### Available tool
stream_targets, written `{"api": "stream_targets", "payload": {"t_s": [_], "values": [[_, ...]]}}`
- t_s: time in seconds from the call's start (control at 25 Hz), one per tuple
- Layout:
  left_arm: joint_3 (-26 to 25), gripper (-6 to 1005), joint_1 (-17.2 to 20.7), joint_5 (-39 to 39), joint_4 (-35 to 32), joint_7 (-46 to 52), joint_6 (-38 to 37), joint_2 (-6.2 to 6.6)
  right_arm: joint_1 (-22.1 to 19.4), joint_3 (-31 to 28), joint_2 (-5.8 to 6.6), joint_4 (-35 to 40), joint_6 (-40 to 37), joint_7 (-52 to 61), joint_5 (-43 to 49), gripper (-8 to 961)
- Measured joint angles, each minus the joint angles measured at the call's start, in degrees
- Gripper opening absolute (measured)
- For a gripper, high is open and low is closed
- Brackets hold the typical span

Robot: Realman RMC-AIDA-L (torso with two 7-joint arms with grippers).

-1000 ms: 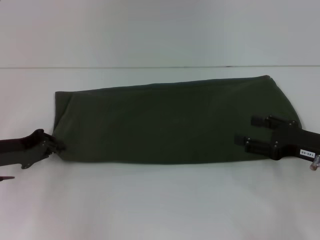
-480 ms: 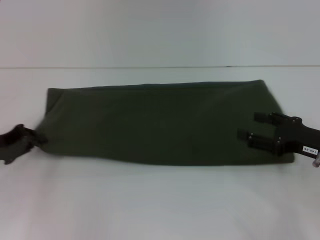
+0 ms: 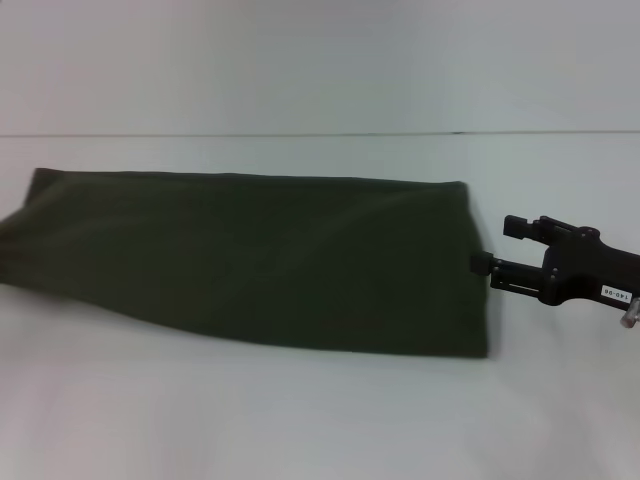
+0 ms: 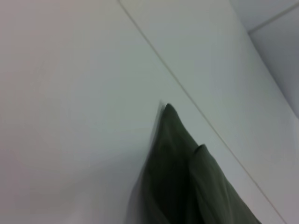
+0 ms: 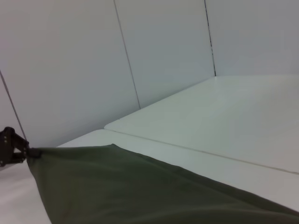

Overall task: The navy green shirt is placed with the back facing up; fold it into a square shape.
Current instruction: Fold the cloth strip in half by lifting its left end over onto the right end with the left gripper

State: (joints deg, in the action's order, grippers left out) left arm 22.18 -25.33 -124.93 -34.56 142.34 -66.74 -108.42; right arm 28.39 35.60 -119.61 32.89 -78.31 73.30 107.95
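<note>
The navy green shirt (image 3: 250,255) lies on the white table as a long, plain dark olive band, running from the left border of the head view to a straight right edge. My right gripper (image 3: 500,245) is open just off that right edge, its nearer finger above the cloth's edge. The left gripper is outside the head view. In the right wrist view, the left gripper (image 5: 23,150) shows as a black piece at the far corner of the shirt (image 5: 140,191), pinching that corner. The left wrist view shows a pointed fold of the shirt (image 4: 187,177) against the table.
The white table (image 3: 320,420) extends in front of and behind the shirt. A seam line (image 3: 320,134) crosses the table behind it. White wall panels (image 5: 163,56) stand beyond the table.
The shirt has slid left across the table, keeping about the same length and shape. The left gripper has moved out of the head view with its corner. The right gripper, earlier over the cloth, now stands off its edge.
</note>
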Motion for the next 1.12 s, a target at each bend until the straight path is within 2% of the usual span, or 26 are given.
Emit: {"api": "stream_targets", "payload": {"t_s": [0.28, 0.52, 0.72, 0.96, 1.12], "values": [[-6.05, 44, 0.46, -4.72, -1.67, 0.41, 0.67, 1.38, 0.3, 0.0, -0.04, -0.28, 0.06, 0.0, -0.03, 858], [-6.55, 44, -0.05, -4.64, -1.8, 0.36, -0.24, 1.42, 0.29, 0.0, -0.09, -0.53, 0.82, 0.0, -0.03, 858], [-6.39, 45, -2.69, -2.69, -1.98, 0.12, -4.1, 0.44, 0.27, 0.0, -0.1, -1.21, 1.81, 0.0, -0.03, 858], [-6.19, 43, -8.35, 1.98, -2.31, -1.57, -10.03, -1.21, 0.54, 0.15, -0.09, -2.84, 3.06, 0.0, -0.07, 857], [-5.53, 42, -13.19, 5.11, -2.87, -3.37, -13.59, -3.18, 0.57, 0.48, -0.09, -3.79, 3.5, -0.01, -0.08, 856]]}}
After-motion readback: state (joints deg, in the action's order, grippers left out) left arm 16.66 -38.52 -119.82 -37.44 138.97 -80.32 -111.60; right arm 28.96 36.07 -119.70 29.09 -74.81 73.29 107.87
